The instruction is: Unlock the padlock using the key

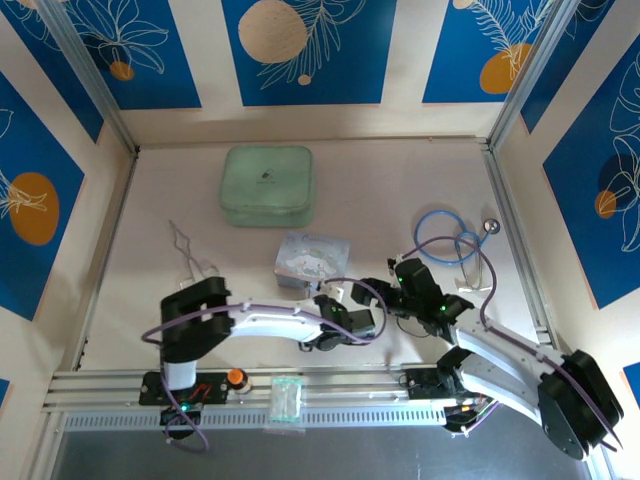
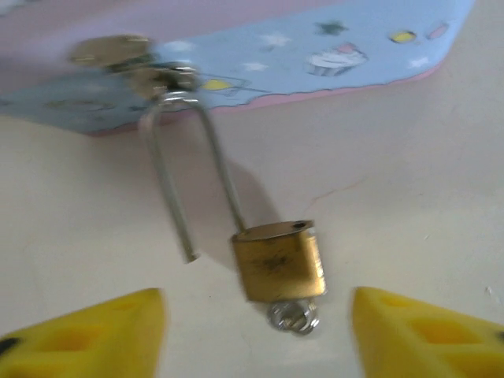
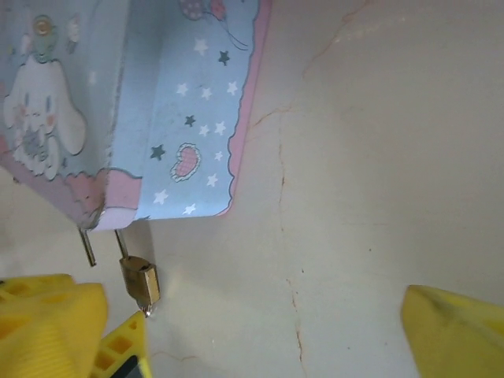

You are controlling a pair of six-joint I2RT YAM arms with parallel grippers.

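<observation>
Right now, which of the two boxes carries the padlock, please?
The blue cartoon tin; the padlock hangs from it, unlike the green box behind.

The tin (image 1: 312, 262) sits near the middle of the tabletop (image 1: 400, 180). A square lidded box (image 1: 266, 185) lies behind the tin and a little to its left, the forceps (image 1: 190, 255) lie to its left, and a stethoscope (image 1: 455, 240) lies to its right. The padlock (image 2: 277, 268) is hooked by its shackle through the clasp on the tin's near side, with the key (image 2: 293, 317) sticking out beneath it. The left hand (image 2: 256, 335) stands just before the tin, the padlock ahead of the gap between its fingers and touching neither, and the right hand (image 3: 252, 331) sits off the tin's near right corner.
</observation>
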